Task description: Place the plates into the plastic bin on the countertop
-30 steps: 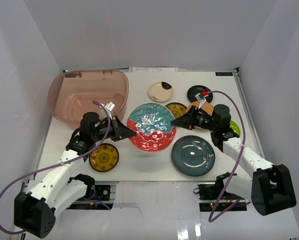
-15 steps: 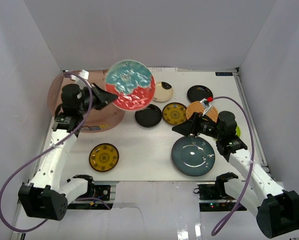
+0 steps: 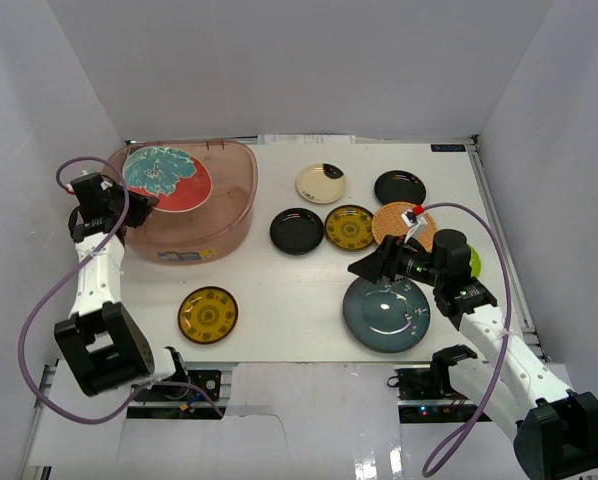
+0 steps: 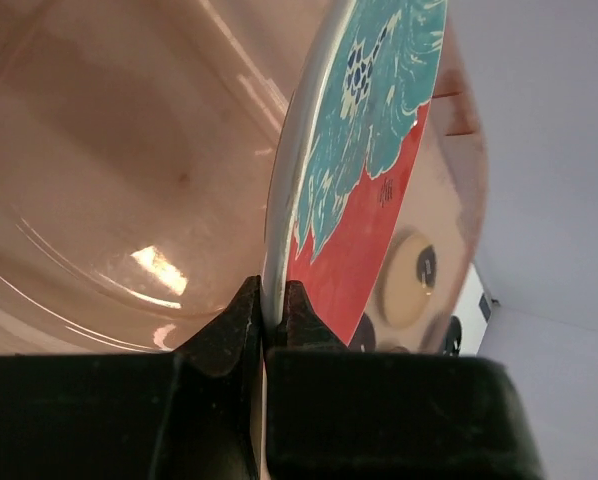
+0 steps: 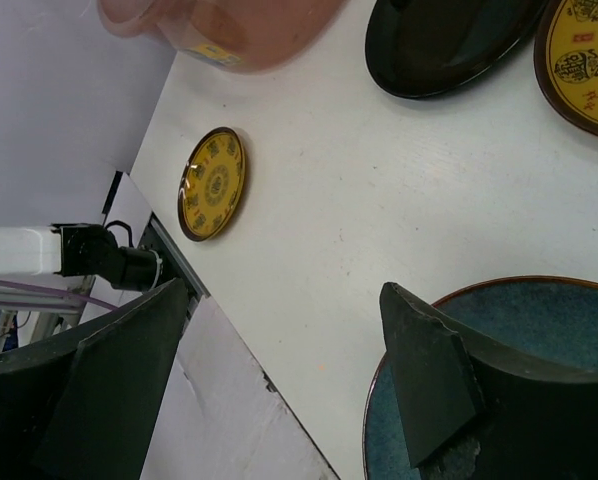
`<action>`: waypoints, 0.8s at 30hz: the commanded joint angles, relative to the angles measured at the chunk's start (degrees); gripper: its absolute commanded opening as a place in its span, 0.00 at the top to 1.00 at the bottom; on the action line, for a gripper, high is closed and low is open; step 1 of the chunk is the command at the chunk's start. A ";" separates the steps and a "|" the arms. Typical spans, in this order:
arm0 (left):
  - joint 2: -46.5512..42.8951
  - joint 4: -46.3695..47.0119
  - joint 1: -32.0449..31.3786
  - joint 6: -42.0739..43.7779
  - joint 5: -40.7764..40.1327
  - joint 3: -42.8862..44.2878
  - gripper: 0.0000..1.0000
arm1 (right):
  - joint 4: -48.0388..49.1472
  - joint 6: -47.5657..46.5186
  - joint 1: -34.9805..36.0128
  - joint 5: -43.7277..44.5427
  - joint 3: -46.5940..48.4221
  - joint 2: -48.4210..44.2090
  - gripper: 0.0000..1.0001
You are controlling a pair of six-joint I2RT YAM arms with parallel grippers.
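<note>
The large round red-and-teal plate is being held tilted inside the translucent pinkish-brown plastic bin, which is standing at the far-left corner of the flat white countertop. The left gripper is clenching the plate's rim btwn its fingers. The right gripper is hovering released, fingers wide apart, over the left edge of the large grey-blue plate. Lying outside the bin: 2 yellow patterned plates, 2 black plates, 1 cream plate, 1 orange woven-look plate, 1 lime green plate, partly hidden.
</note>
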 commanded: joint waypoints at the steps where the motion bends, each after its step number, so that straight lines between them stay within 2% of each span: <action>1: 4.05 5.84 -0.61 0.55 4.73 3.90 1.00 | -0.44 -1.72 0.13 0.63 -1.33 -1.30 0.17; 7: 11.53 3.12 -0.61 4.24 5.62 6.90 1.00 | -1.31 -2.86 1.62 3.08 -0.99 -0.86 0.17; 8: 11.71 3.03 -0.61 4.68 5.36 6.81 0.97 | -1.49 -3.04 2.06 3.79 -0.90 -0.77 0.17; 9: 11.80 2.94 -0.69 5.03 5.27 6.20 0.91 | -1.67 -3.21 2.50 5.02 -0.72 -0.51 0.17; 10: 11.98 2.85 -0.61 5.91 4.66 6.02 0.70 | -1.84 -3.56 3.63 5.64 -0.37 0.19 0.17; 13: 12.07 2.41 -0.69 7.49 4.21 5.75 0.37 | -1.75 -3.57 6.70 8.80 -0.11 0.98 0.17; 14: 11.89 2.33 -0.69 7.76 4.21 5.58 0.22 | -1.93 -3.57 7.59 9.76 -0.11 1.07 0.17; 17: 11.28 2.24 -0.78 8.20 4.03 5.40 0.02 | -2.54 -3.57 9.62 13.90 -0.54 0.90 0.17; 22: 7.42 5.38 -1.57 8.90 4.82 5.06 0.02 | -5.00 -3.92 9.89 17.33 -1.69 0.11 0.18; 24: 4.08 6.02 -3.15 10.57 2.47 4.96 0.02 | -5.88 -4.09 9.89 18.38 -1.95 -0.33 0.18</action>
